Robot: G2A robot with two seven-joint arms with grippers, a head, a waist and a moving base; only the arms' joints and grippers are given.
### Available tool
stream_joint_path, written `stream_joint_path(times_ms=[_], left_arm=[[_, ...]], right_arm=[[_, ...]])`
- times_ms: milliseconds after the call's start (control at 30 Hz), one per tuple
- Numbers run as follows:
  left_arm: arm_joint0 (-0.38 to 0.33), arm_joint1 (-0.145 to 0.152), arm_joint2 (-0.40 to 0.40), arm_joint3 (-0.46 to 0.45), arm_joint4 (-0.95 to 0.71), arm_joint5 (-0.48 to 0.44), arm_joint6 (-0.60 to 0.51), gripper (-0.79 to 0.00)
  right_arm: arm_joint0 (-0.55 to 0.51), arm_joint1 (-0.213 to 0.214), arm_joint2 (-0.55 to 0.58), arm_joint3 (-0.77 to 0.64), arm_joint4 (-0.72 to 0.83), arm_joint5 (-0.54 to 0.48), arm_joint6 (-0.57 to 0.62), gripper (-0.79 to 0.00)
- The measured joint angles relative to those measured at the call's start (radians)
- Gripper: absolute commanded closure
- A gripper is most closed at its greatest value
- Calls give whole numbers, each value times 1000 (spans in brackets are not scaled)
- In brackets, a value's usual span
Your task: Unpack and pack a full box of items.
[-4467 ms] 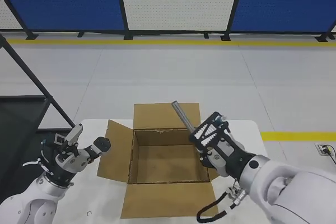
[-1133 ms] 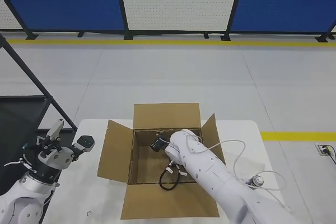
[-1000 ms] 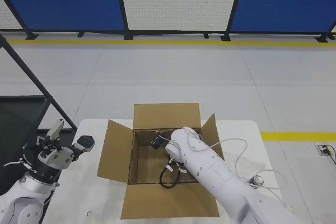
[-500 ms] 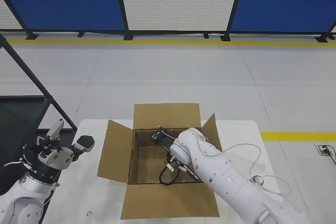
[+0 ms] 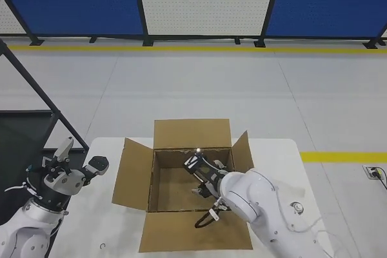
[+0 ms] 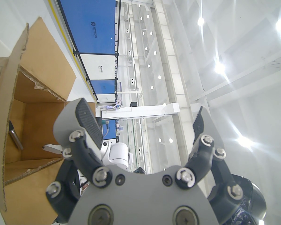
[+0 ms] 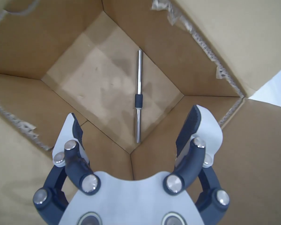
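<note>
The white table (image 5: 277, 151) stands on a pale grey floor (image 5: 245, 90). Far beyond the table a yellow line (image 5: 180, 48) runs across the floor. Just behind it stands a partition of blue panels (image 5: 77, 16) and white perforated panels (image 5: 203, 16) between black posts. To the right of the table a thicker yellow stripe (image 5: 348, 157) lies on the floor, with what looks like a power socket (image 5: 372, 171) near it. Left of the table rises a black metal frame (image 5: 35, 90) over a dark surface (image 5: 13, 148). High above the table, a white ceiling (image 6: 224, 24) carries bright round lamps (image 6: 221, 67).
</note>
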Motion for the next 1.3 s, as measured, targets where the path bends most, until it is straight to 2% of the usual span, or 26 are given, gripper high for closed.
stream_joint_path(times_ms=[133,233,1300], left_arm=[[0,0,0,0,0,0,0,-785],[0,0,0,0,0,0,0,-785],[0,0,0,0,0,0,0,-785]], right_arm=[[-53,11,69,-91,46,-22,-59,-785],[-68,15,91,-110,62,-33,-51,-785],[-67,15,89,-108,61,-32,-50,-785]])
